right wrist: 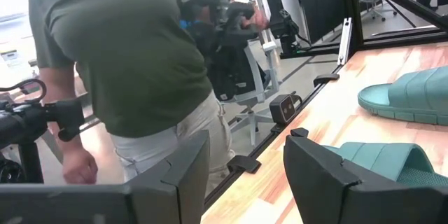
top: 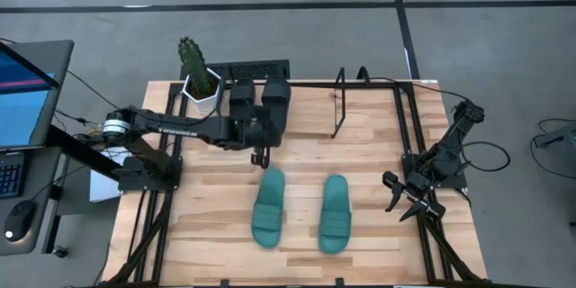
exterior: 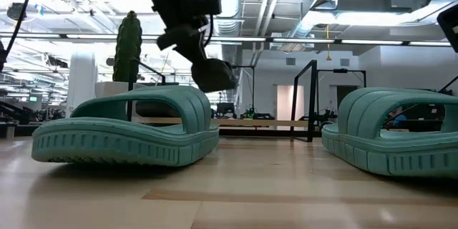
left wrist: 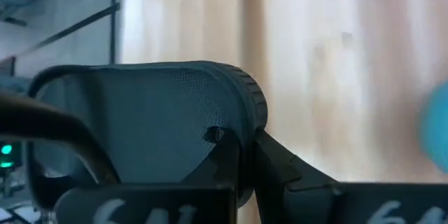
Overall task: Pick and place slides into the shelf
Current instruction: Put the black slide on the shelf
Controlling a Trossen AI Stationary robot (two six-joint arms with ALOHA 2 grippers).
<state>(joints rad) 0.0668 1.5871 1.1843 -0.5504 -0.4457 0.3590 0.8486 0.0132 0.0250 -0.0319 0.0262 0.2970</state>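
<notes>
Two teal slides lie soles down on the near half of the table, the left one [top: 268, 207] [exterior: 125, 129] and the right one [top: 335, 214] [exterior: 393, 132]. One black slide sits near the far edge [top: 243, 99] [top: 275, 106]. My left gripper [top: 260, 148] reaches in from the table's left and is shut on another black slide [left wrist: 161, 112], which shows as a dark oval [exterior: 211, 75] above the table. The shelf's thin upright end frame [top: 340, 101] [exterior: 313, 100] stands to the right of it. My right gripper [right wrist: 245, 168] [top: 405, 200] waits open at the table's right edge. My left gripper pinches the black slide between its two fingers [left wrist: 290, 175] at its ribbed outer edge [left wrist: 241, 143]; whether that edge is strap or sole I cannot tell. The low view shows the slide lifted clear of the table, behind the left teal slide.
A potted cactus [top: 198, 76] [exterior: 129, 50] stands at the far left corner beside the black slide. Thick black arm-mount frames run along both table sides [top: 409, 126]. A person in a green shirt [right wrist: 119, 56] stands beyond the table's near edge. Bare wood lies between the teal slides and the shelf.
</notes>
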